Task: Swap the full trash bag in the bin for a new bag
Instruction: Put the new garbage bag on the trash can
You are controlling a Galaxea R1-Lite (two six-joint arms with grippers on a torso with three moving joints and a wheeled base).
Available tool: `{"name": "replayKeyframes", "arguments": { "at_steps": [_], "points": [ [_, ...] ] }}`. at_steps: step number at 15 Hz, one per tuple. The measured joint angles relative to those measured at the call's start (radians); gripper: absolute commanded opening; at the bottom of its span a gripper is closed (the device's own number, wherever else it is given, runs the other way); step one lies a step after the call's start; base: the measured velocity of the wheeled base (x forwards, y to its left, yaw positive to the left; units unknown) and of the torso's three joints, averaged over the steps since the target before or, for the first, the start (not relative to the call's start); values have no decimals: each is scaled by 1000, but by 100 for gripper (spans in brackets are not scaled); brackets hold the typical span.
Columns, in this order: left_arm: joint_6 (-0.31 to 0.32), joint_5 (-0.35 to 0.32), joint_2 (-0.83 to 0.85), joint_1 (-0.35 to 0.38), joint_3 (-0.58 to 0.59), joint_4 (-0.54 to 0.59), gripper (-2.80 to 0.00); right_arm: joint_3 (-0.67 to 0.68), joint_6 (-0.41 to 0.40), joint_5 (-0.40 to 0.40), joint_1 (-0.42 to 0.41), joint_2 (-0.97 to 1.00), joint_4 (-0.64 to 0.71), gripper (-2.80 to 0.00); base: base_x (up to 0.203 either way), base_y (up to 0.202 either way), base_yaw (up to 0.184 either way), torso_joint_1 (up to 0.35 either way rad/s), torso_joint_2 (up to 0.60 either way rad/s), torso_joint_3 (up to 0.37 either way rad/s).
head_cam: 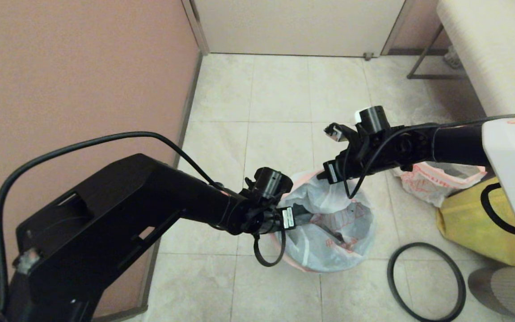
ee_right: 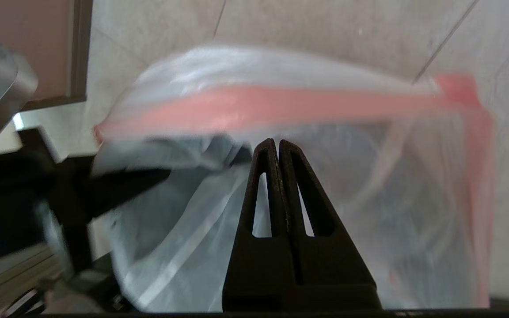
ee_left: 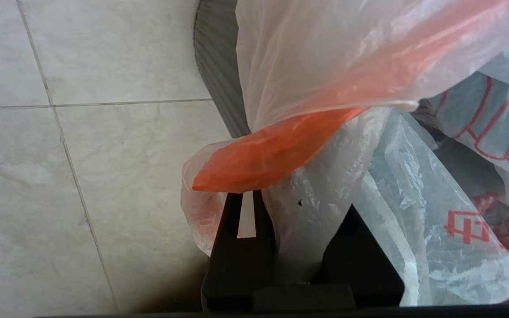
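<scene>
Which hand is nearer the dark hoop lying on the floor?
Right. The right hand hangs over the far rim of the bagged bin; the left hand is at the bin's left rim, gripping bag plastic.

The left hand (ee_left: 298, 238) pinches a fold of the new bag (ee_left: 325, 88) between its two dark fingers (ee_left: 237, 247), the orange-banded edge bunched at their tips, beside the bin's (ee_left: 219, 66) ribbed grey wall above the tiled floor (ee_left: 82, 176).

Red lettering on new bag (ee_left: 471, 221) — illegible.
</scene>
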Motion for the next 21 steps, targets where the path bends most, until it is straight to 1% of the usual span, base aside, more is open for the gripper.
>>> {"name": "replayKeyframes", "arguments": {
  "at_steps": [4,7,11,17,21],
  "points": [
    [-2,1,-31,-34,23,-4,-280,-2,3,1,9,35,-79,-280,0,0,0,0,0,0],
    [-2,1,-34,-59,31,-7,-280,-1,7,1,13,38,-84,-280,0,0,0,0,0,0],
    [1,-1,-20,-63,28,-18,-280,11,25,1,29,18,-76,-280,0,0,0,0,0,0],
    [2,-1,1,-53,15,-16,-280,94,32,5,65,-26,-86,-280,0,0,0,0,0,0],
    [2,0,3,-55,14,-17,-280,88,29,5,65,-26,-92,-280,0,0,0,0,0,0]
  ]
}}
